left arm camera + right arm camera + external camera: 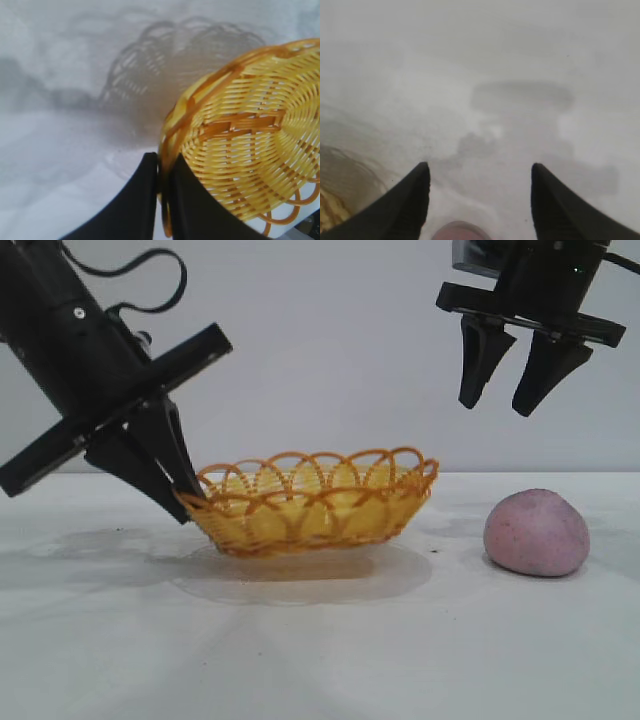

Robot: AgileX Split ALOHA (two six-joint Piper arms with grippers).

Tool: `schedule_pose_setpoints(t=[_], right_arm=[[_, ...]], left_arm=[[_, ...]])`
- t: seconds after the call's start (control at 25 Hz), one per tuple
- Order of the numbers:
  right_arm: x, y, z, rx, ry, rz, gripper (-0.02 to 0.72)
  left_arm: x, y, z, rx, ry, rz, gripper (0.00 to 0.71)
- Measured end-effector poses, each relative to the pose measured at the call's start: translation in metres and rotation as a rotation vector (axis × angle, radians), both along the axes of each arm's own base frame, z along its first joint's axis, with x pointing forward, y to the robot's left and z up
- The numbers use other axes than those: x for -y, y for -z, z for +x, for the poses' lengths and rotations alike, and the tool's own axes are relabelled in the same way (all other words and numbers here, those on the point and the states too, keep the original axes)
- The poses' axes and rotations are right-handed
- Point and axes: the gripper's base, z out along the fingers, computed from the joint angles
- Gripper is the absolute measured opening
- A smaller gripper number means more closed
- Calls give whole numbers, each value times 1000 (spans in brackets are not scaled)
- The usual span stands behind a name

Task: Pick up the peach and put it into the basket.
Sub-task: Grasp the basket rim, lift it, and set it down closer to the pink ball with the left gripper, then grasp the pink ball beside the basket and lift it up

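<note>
White tabletop [320, 660]: left pincer [185, 502] pinches the basket [310, 505] rim; right pincer [505, 400] hangs parted above the peach [536, 532].

A smooth, matte white desk [320, 660] stretches beneath even light, soft grey shadows pooling on it; directly behind the desk rises a plain pale grey wall [330, 340].

Soft, even light falls from above onto my white bench [320, 660]. The basket [310, 502] casts a pale oval shadow beneath it, and a lacy one in my left wrist view. My right wrist view is hazy, with my fingers' [407, 205] blurred shadow ahead.
</note>
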Motion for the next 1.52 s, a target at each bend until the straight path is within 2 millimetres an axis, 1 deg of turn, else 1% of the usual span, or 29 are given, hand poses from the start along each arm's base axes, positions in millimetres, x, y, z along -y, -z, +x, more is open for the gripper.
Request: schedule_pose_setpoints(t=[0.2, 0.28, 0.36, 0.44, 0.48, 0.52, 0.68, 0.84, 0.92, 1.0, 1.16, 1.24, 1.32, 1.52], right_arm=[[0, 0, 0, -2, 0, 0, 365], [0, 0, 0, -4, -1, -1, 365], [0, 0, -1, -9, -2, -1, 365], [0, 0, -1, -15, -4, -2, 365], [0, 1, -2, -17, -5, -2, 365], [0, 1, -2, -18, -5, -3, 365], [0, 1, -2, -27, -7, -4, 365], [0, 1, -3, -37, -10, -6, 365], [0, 1, -4, -39, -11, -6, 365], [0, 1, -4, -41, -11, -6, 365], [0, 1, -4, -41, -11, -6, 365], [0, 1, -4, -41, -11, -6, 365], [0, 1, -4, -41, -11, -6, 365], [0, 1, -4, -41, -11, -6, 365]], left_arm=[[2, -1, 1, -7, -24, -29, 447], [3, -2, 0, -14, -21, -47, 514], [4, -5, -1, 0, 10, -60, 507], [4, -15, -1, 44, 34, -66, 507], [4, -23, -2, 75, 47, -70, 548], [4, -33, -2, 109, 58, -75, 533], [0, -73, -8, 278, 129, -48, 533], [-14, -100, -13, 468, 228, 116, 533], [-21, -105, -14, 530, 293, 217, 533], [-28, -105, -15, 550, 353, 311, 533], [-46, -99, -14, 517, 407, 533, 533], [-60, -97, -12, 470, 365, 627, 533], [-79, -96, -11, 407, 297, 696, 533], [-128, -94, -16, 228, 166, 751, 533]])
